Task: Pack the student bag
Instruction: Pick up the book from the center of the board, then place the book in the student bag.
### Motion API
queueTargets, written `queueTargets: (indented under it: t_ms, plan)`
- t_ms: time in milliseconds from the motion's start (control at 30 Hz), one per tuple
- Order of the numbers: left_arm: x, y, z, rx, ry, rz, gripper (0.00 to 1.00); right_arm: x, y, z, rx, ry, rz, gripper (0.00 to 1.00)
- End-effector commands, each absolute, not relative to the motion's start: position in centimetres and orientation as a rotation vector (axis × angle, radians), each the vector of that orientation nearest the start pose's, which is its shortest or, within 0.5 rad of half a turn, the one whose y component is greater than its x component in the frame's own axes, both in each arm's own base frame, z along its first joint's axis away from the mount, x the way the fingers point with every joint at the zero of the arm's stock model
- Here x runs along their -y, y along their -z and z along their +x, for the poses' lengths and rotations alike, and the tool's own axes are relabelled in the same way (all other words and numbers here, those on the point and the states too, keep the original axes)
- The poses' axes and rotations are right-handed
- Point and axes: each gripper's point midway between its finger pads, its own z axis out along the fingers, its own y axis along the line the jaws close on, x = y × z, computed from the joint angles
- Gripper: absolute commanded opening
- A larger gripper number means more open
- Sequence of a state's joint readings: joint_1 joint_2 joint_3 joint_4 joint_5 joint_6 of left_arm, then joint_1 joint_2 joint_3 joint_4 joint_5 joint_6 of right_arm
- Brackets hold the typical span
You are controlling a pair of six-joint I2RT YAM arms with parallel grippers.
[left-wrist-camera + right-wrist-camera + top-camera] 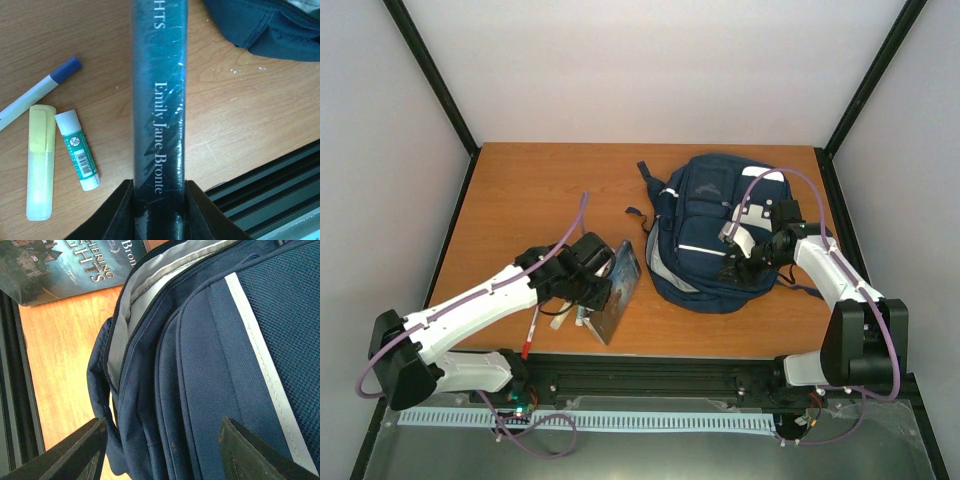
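The navy student bag [710, 230] lies at the right of the table, its main zip open and grey lining [145, 295] showing. My left gripper [592, 290] is around a dark teal book [618, 290], held on edge left of the bag; its spine [159, 100] reads "Emily Jane Bronte" and runs between my fingers [117, 215]. My right gripper [745, 262] is open over the bag's front panel, its fingers [75, 455] spread to either side of the fabric [200, 390]. The book's cover [65, 265] shows in the right wrist view.
A yellow highlighter [40, 162], a green-and-white glue stick [77, 150] and a blue-capped white marker [37, 90] lie on the wood left of the book. A red-tipped pen [530, 335] lies near the front edge. A black rail [270, 185] runs along the near edge.
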State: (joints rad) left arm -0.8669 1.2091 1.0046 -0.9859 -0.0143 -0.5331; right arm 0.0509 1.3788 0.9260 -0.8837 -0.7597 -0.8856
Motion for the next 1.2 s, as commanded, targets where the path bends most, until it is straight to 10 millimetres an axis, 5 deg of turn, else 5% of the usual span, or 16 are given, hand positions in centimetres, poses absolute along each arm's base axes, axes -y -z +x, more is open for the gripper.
queueTargets:
  t_ms: [0,267,500,833,1167]
  plan:
    - [20.6,-13.8,16.5,-2.851,0.364,0.451,0.28,-13.5,-12.3,25.4,-2.155,-0.807,-1.271,0.62]
    - [20.9,-11.9,15.7,-2.927,0.338,0.467,0.36,-13.4,-12.4,25.1,-2.15,-0.804,-1.274,0.62]
    - [20.9,-13.6,16.1,-2.871,0.372,0.432,0.03,-13.5,-12.1,24.1,-2.146,-0.761,-1.344,0.61]
    - [21.8,-20.2,17.1,-2.664,0.547,0.425,0.01,-13.0,-9.0,23.5,-2.151,-0.389,-1.566,0.67]
    - [23.8,-24.4,16.5,-2.473,0.82,0.474,0.01,-13.1,-6.8,23.9,-2.202,-0.316,-1.622,0.56]
